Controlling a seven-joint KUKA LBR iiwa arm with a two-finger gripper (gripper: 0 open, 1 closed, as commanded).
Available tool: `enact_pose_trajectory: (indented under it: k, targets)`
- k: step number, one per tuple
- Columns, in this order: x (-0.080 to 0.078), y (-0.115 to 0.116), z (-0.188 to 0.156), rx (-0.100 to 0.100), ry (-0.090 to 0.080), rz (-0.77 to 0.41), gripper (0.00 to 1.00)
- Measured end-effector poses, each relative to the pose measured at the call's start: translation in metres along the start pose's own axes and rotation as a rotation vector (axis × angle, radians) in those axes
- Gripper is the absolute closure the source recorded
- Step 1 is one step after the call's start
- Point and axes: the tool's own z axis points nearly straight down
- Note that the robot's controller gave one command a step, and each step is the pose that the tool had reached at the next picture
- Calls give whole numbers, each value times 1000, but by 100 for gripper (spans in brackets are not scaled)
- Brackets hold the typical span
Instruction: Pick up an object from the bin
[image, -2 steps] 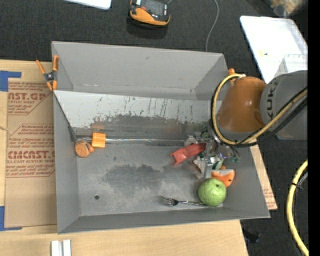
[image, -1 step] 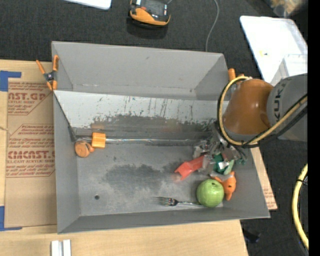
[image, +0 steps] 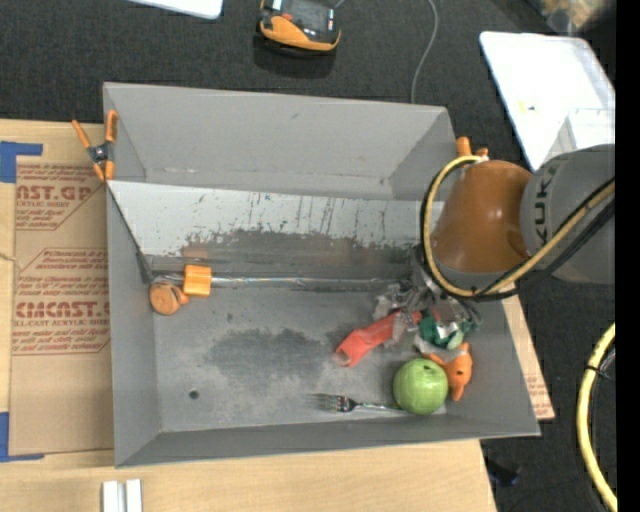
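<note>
Red piece (image: 365, 340) near green apple (image: 420, 387), bin (image: 250, 350) right side.

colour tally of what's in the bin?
Orange: 3 (disc, block, carrot-like piece)
Red: 1 (long piece)
Green: 2 (apple, small bit just above it)
Silver: 1 (fork)
Total: 7, though the cluster at the right may hide more.

Even overhead light fills the grey metal bin (image: 280, 140), its back wall brightest. A dull sheen sits on the arm's rounded orange cover (image: 478, 230); shadows are soft.
</note>
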Motion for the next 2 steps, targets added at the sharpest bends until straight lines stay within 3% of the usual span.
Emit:
enact_pose_trajectory:
  k: [1, 2]
  targets:
    - [0, 0, 0, 0, 0, 0, 100]
    - [5, 3, -71, -1, 4, 1, 100]
